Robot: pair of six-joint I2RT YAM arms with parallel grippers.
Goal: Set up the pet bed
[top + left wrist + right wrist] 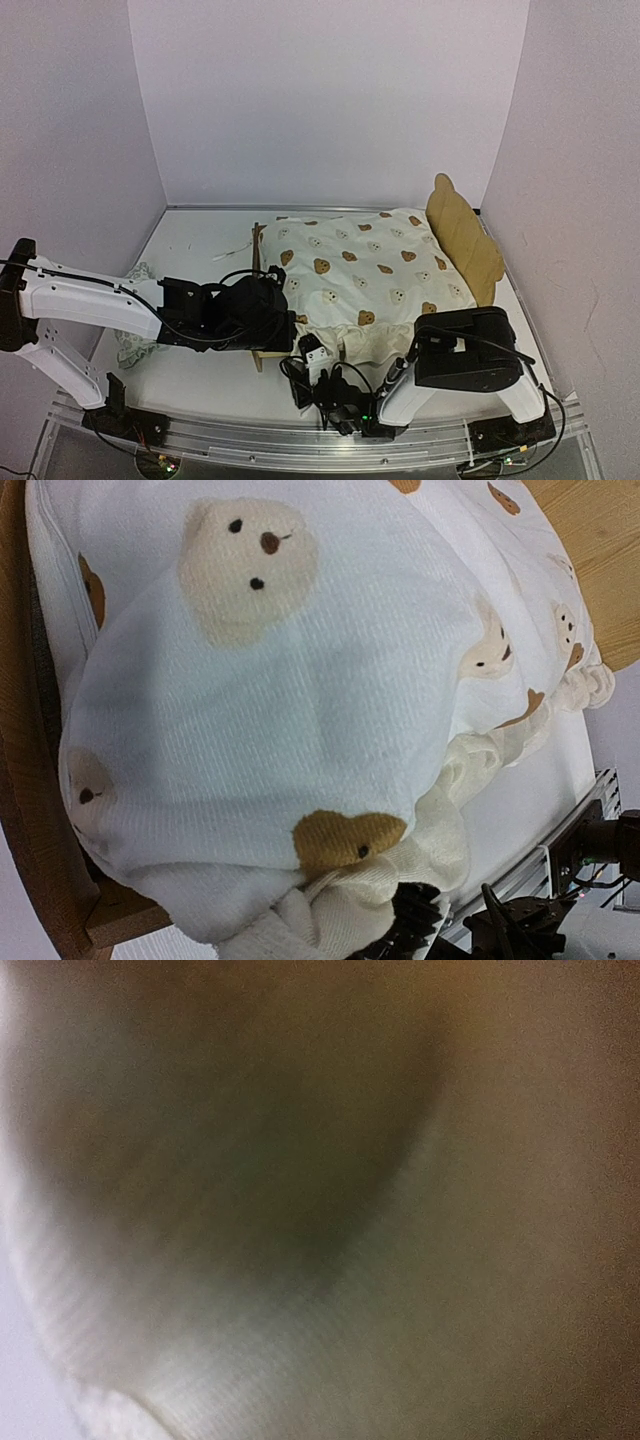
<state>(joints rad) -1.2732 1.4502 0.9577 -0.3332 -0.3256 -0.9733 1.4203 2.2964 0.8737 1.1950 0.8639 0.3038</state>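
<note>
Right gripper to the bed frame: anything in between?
Yes. The bear-print cover lies over the bed frame, and its ruffled near edge hangs right where the right gripper points. The right wrist view shows only blurred fabric up close.

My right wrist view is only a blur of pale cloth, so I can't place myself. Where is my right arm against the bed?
Observer: Your right arm sits low at the near edge of the bear-print cover, towards the footboard end of the bed.
Operator: And the left side?
Observer: The left gripper is shut at the near corner of the footboard.
Operator: Is the pillow on the bed?
Observer: No, the pillow lies on the table beside the left arm, outside the bed.
</note>
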